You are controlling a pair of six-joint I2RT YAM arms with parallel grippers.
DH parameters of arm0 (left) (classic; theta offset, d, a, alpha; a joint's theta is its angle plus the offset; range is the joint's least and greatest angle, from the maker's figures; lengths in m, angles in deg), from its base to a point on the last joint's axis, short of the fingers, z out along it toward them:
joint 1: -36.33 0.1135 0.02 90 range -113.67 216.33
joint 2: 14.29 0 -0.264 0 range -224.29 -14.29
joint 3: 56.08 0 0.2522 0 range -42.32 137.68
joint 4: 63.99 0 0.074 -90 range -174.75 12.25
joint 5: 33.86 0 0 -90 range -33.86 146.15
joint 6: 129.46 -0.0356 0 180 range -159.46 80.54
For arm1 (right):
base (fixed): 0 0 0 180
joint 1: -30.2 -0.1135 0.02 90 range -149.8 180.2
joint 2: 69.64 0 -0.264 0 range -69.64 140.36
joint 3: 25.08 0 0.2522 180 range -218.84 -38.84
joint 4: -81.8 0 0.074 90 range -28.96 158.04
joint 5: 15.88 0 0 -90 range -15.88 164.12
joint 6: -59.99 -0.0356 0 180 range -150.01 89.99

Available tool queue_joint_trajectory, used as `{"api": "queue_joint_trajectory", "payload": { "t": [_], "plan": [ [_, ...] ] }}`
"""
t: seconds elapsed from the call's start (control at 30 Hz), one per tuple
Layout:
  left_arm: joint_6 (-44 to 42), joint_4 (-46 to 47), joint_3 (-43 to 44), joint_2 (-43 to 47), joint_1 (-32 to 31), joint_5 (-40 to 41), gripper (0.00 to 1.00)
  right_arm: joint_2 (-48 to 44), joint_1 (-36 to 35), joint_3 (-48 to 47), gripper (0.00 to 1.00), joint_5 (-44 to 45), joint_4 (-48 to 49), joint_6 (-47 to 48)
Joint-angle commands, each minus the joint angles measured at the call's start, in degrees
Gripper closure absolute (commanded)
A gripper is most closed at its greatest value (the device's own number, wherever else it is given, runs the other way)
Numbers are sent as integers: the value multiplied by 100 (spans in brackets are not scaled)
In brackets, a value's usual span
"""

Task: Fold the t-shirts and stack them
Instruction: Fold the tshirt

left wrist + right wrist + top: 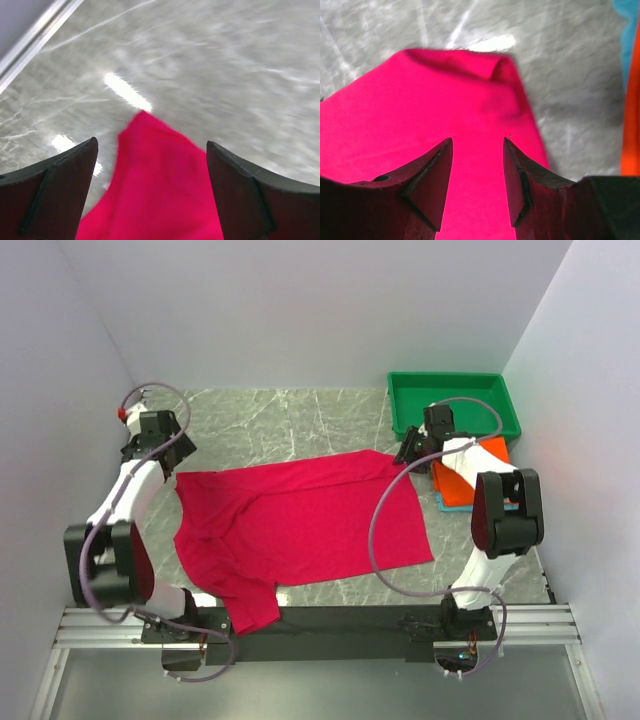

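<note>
My left tool (152, 150) stands wide open over the far left corner of the crimson-pink t-shirt (300, 530), and the tip of that corner shows between my two fingers. My right tool (477, 145) is open too, its fingers parted a little above the shirt's far right corner, where the edge curls over. The shirt lies spread out in the middle of the worktop (280, 420), one sleeve reaching the near edge. To the right, the orange t-shirt (468, 478) lies folded on the teal t-shirt (626, 35), just in front of the green tray (455, 383).
</note>
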Motion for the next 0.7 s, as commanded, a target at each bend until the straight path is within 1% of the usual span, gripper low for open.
{"api": "queue_joint_trajectory", "payload": {
  "t": [0.0, 0.07, 0.1, 0.2, 0.27, 0.3, 0.43, 0.5, 0.57, 0.67],
  "plan": [
    [-8, -349, 200, 647, -819, 244, 5, -618, -372, 219, 48, 708, 39, -193],
    [-61, -324, 147, 849, -1305, 253, 6, -891, -643, 420, 48, 919, 30, -256],
    [-96, -271, 77, 885, -1829, 244, 7, -952, -706, 491, 48, 911, -14, -325],
    [122, -191, 50, 763, -2552, 183, 7, -1076, -890, 782, 48, 736, -23, -458],
    [351, -165, 6, 527, -2643, 122, 8, -1041, -978, 861, 48, 718, -154, -423],
    [561, -130, -98, 455, -2652, -35, 8, -1015, -1075, 870, 48, 762, -320, -362],
    [756, 134, -319, 95, -2652, -239, 8, -997, -1268, 1089, 48, 849, -603, -247],
    [853, -14, -275, -238, -2634, -108, 8, -1006, -1347, 1177, 48, 885, -760, -177],
    [949, -129, -275, -537, -2634, 217, 9, -1015, -1488, 1318, 47, 911, -858, -151],
    [1125, -95, -406, -749, -2564, 332, 10, -988, -1760, 1450, 47, 894, -1060, -115]
  ]
}}
